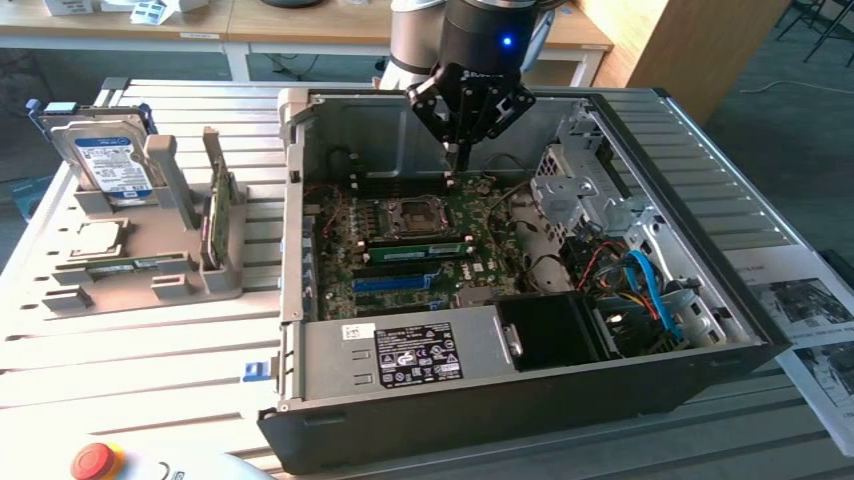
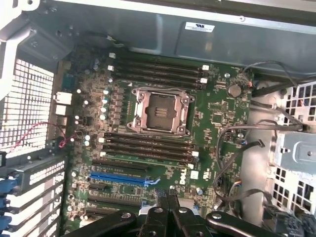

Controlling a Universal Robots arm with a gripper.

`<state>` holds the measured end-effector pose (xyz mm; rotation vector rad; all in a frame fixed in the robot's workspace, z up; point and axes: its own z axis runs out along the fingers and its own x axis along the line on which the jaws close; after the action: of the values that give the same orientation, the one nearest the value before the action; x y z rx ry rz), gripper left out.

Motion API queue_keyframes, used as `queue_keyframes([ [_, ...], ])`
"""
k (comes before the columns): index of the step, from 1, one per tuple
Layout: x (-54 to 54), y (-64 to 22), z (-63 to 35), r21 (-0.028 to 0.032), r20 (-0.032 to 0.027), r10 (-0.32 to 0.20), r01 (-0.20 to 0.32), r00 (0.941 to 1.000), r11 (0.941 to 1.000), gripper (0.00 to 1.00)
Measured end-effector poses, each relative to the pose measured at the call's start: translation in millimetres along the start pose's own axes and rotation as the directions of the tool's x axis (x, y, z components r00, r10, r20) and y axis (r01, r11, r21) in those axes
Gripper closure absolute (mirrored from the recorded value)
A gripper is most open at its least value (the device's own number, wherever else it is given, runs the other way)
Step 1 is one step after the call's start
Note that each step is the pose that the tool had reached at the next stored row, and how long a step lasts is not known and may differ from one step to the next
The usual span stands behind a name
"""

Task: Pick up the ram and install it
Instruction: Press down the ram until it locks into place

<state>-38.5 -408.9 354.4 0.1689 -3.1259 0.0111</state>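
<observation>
While the tool [image 1: 458, 165] hangs inside the open computer case [image 1: 287, 250], its two fingers are clenched tip to tip, and nothing can be seen between them. In the exterior view it points straight down over the far edge of the motherboard [image 1: 400, 228], just beyond the square socket [image 1: 404, 215] and apart from the board. In the wrist view the closed tool [image 2: 168, 197] looks down on the same motherboard [image 2: 217, 108]. The empty metal socket [image 2: 160, 111] lies ahead of the fingertips. One bank of long dark memory slots [image 2: 148, 145] runs between the fingertips and the socket, and a second bank [image 2: 158, 71] runs beyond it. A blue slot [image 2: 118, 177] lies nearer the fingers than the first bank.

The ram [image 1: 214, 212] is well apart from the tool, outside the case on the exterior view's left. It stands on its long edge in a grey holder [image 1: 200, 282] on the worktop [image 1: 134, 350]. A second green stick [image 1: 134, 266] stands on its long edge lower on that holder, farther still from the tool. I cannot tell from the frames which of the two is meant, so I take the nearer one. A hard drive [image 1: 107, 160] stands at the holder's far end.

Nearer the camera than the tool, a grey power supply [image 1: 400, 350] with a dark label sits at the case's front wall. A red button [image 1: 96, 460] lies at the worktop's near edge.
</observation>
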Motion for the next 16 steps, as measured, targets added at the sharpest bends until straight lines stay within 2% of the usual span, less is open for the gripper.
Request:
queue_keyframes([
  [4,-0.1,0.0,0.0,0.0002,0.0005,0.001,-0.001,1.0000,1.0000,0.89],
  [8,-0.1,0.0,-0.1,-0.0021,0.0023,0.027,-0.027,0.9996,0.9996,0.89],
  [13,0.1,0.0,-0.1,-0.0036,0.0033,0.029,-0.029,0.9996,0.9996,0.89],
  [15,0.2,0.0,0.0,-0.0110,0.0041,0.029,-0.029,0.9996,0.9995,0.89],
  [16,0.2,0.0,-0.1,-0.0192,0.0048,0.029,-0.029,0.9996,0.9994,0.89],
])
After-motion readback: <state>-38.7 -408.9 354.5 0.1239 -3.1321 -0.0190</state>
